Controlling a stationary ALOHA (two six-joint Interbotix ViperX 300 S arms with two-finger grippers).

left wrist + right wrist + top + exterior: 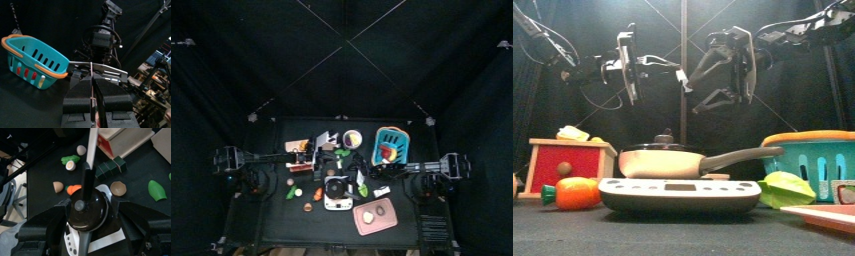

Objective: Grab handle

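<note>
Nearest the front edge, the pan [671, 160] sat lidded on the flat cooker [680, 196], and its handle [743, 157] stuck out to the right, free and untouched. It ended just above a green leafy piece [787, 188], with the teal basket [818, 160] close behind that. An orange fruit [576, 192] and a red box [567, 166] crowded the left side. The target, a knife's handle, was slim. Farther back and well above it all hung the right gripper [724, 97], its claw spread wide and empty, its wrist camera looking straight down on the lid knob [79, 205]. There lay the likely trouble: a plain drop from that spot would probably land on the knob or lid, not the handle. Even once shifted over, jaws turned along the handle instead of across it would close on air. The pan looked to be resting loose on the cooker, so a glancing touch could swing or slide it off. Just to the left hung the left gripper [93, 100], its jaws only a sliver apart and holding the knife by its blade. It was near enough for the arms to brush if both moved.
</note>
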